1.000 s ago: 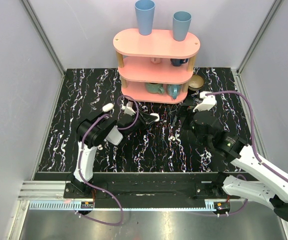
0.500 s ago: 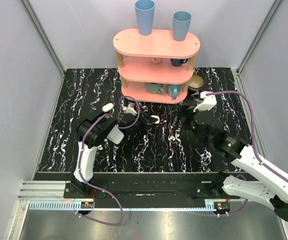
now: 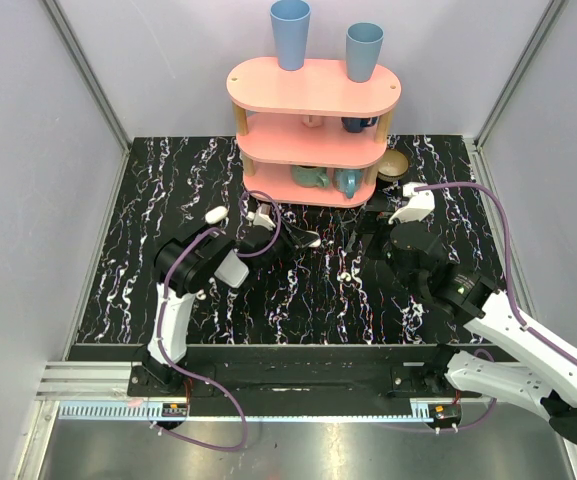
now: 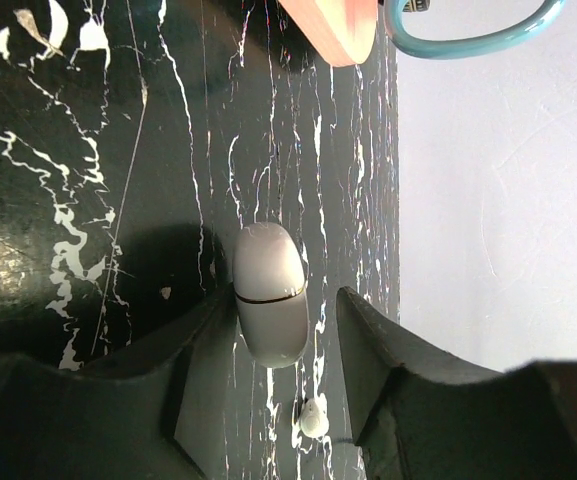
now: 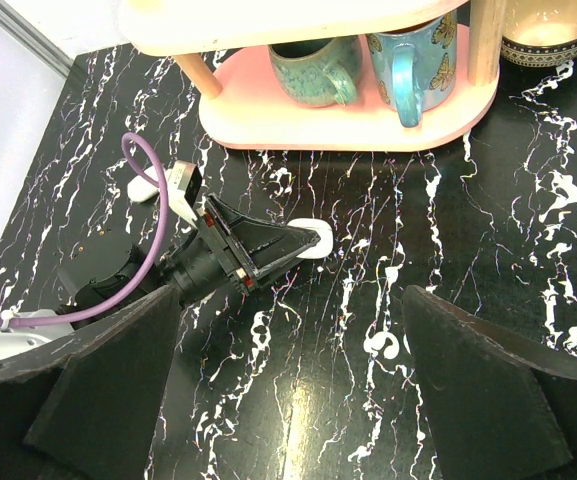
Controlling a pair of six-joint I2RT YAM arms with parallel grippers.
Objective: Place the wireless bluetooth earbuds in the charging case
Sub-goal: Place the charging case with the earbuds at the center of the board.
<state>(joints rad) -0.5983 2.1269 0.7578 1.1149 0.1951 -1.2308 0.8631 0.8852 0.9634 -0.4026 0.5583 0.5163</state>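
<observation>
The charging case [image 4: 268, 295] is a white glossy oval with its lid closed along a dark seam. It lies on the black marble table [image 3: 168, 200] in front of the pink shelf. My left gripper [image 4: 285, 300] straddles it on its side. One finger rests against the case and the other stands clear of it with a gap, so the jaws are open. A small white earbud [image 4: 313, 418] lies on the table between the fingers, closer in. From above, the case [image 3: 311, 240] shows at the left gripper's tip [image 3: 296, 238]. My right gripper [image 3: 363, 243] hovers open and empty to the right of it.
A pink three-tier shelf [image 3: 313, 95] stands at the back with blue cups on top and mugs [image 5: 403, 65] on its lowest tier. A tan bowl [image 3: 395, 165] sits right of it. A small white oval piece [image 3: 216, 214] lies by the left arm.
The left gripper's jaws have parted from the case, which now rests on the table. The right arm edged slightly right early on.
</observation>
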